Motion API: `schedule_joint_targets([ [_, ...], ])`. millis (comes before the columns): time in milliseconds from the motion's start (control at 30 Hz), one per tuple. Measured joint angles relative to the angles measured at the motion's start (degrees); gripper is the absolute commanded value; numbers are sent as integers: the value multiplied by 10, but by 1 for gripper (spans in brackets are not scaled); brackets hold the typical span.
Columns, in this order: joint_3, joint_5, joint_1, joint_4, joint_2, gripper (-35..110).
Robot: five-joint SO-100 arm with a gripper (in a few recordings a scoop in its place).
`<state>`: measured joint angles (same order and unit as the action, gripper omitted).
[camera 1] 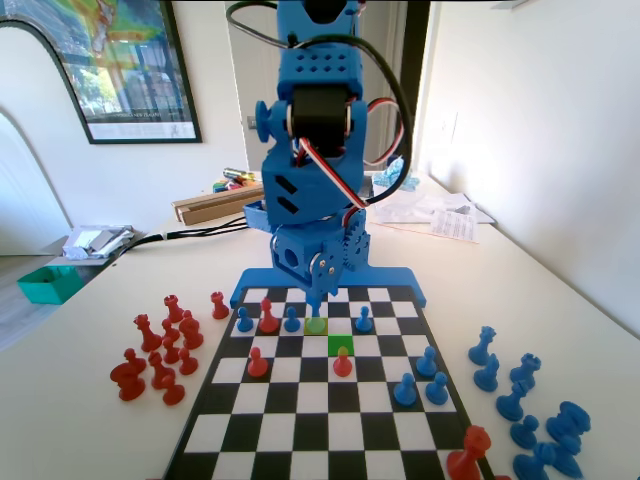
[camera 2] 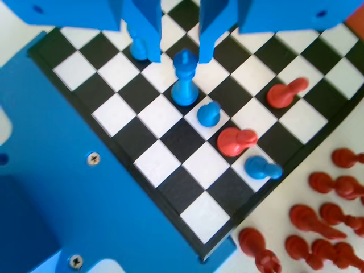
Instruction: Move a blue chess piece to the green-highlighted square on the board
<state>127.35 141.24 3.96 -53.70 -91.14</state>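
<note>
White desk (camera 1: 90, 420) carries the board (camera 2: 170, 193) I'm working over. My tool (camera 2: 176, 48) hangs partly open, its jaws either side of the blue chess piece (camera 2: 185, 79) directly beneath, not yet touching. It looks light, rigid, slick plastic; I'd pinch the narrow neck. The green-highlighted square (camera 1: 341, 346) lies close by.

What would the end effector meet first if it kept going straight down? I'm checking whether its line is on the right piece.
Most likely the blue chess piece: its pointed top sits between the open jaws of the end effector, with the board beneath. Exact clearance is unclear.
</note>
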Motion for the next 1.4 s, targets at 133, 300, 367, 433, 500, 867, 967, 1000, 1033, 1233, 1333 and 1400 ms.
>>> schedule_joint_targets([
  [133,11,0,-3,11,0,13],
  [300,14,4,-1,25,9,13],
  [367,18,5,4,25,10,13],
  [433,19,5,9,30,10,13],
  [500,22,11,10,35,10,12],
  [867,40,15,16,56,10,2],
  [967,40,18,18,56,10,1],
  [1000,40,18,18,56,10,1],
  [1033,40,18,18,56,10,1],
  [1233,37,16,18,33,10,1],
  [1333,11,5,17,6,10,1],
  [1400,-13,-9,17,-23,10,1],
])
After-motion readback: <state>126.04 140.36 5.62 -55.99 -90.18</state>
